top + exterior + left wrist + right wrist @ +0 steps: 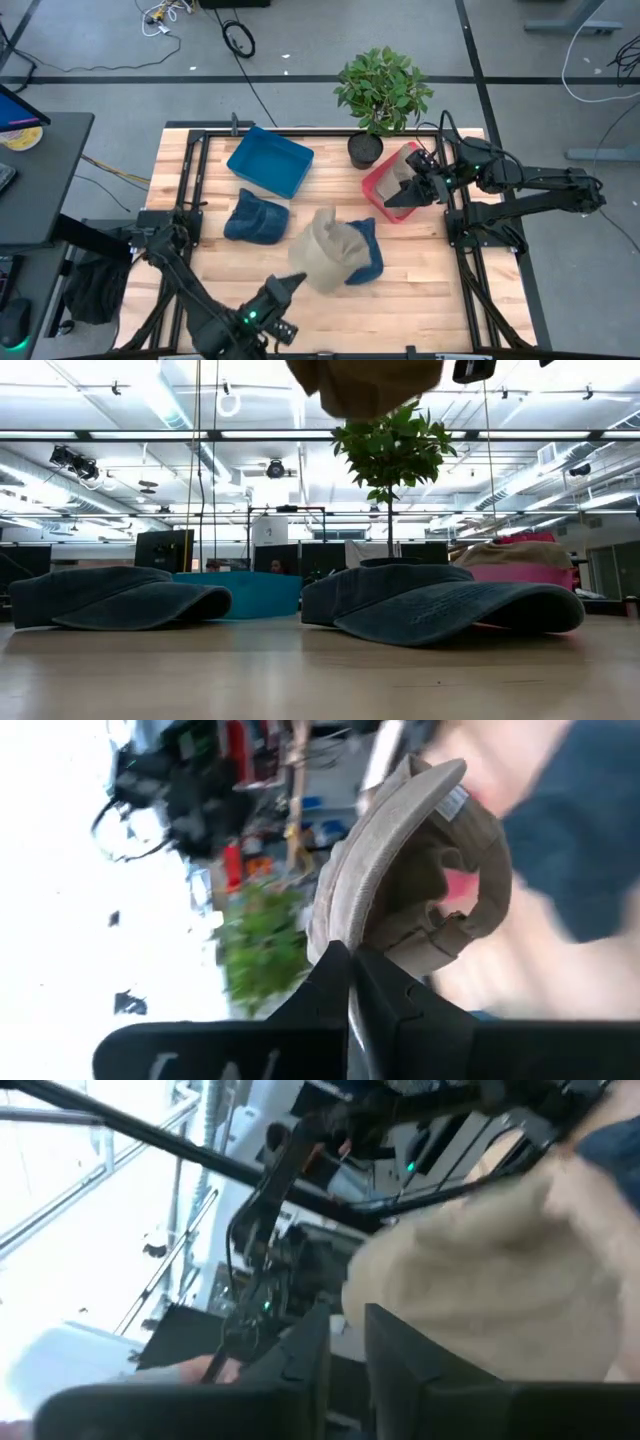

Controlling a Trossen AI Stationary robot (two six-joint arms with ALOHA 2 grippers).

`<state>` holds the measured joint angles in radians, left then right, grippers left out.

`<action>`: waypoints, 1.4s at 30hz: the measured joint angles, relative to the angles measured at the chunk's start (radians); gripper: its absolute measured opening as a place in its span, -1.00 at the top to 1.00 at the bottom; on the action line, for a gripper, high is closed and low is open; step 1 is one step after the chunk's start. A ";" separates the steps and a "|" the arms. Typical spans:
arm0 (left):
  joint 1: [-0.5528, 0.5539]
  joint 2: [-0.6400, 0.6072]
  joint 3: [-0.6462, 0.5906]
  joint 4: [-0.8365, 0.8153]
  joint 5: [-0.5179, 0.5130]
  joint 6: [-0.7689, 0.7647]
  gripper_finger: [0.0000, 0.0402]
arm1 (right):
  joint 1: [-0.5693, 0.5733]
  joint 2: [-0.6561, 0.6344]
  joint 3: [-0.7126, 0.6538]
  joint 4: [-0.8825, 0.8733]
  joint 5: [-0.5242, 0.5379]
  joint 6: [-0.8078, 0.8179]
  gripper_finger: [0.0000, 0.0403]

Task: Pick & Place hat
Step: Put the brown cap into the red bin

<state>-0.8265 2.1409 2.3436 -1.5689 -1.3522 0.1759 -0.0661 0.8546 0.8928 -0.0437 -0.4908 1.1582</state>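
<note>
Bench [420,290] carries two navy hats [256,218] [368,258], blue bin [270,161], red bin [383,180]. Left hand [290,287] is clamped shut on a tan hat [325,250], lifted above the bench (brim pinched between fingers). Right hand [408,194] sits over the red bin, well above a second tan hat [520,1280]; grip unclear, cannot tell.

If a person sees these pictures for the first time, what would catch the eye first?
Most striking is the tan hat lifted above the table's middle, pinched shut in the left gripper. Below it two dark blue hats lie on the wood, one on the left and one partly under the tan hat. At the far edge stands a leafy potted plant, with the right gripper over a red bin holding another tan hat.
</note>
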 joint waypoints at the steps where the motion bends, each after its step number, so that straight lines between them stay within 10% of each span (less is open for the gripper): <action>1: 0.012 -0.009 0.000 0.000 -0.025 0.001 0.98 | 0.008 0.002 0.000 0.003 0.000 0.012 0.55; 18: 0.100 -0.145 0.000 0.128 -0.174 0.132 0.98 | -0.037 0.122 0.000 0.002 0.119 0.010 -0.49; 42: 0.100 -0.154 0.000 0.124 -0.117 0.036 0.98 | -0.006 0.475 0.000 0.818 -0.007 0.281 -0.26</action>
<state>-0.7261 1.9873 2.3440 -1.4449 -1.4690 0.2124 -0.0720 1.3296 0.8928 0.7746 -0.4982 1.4395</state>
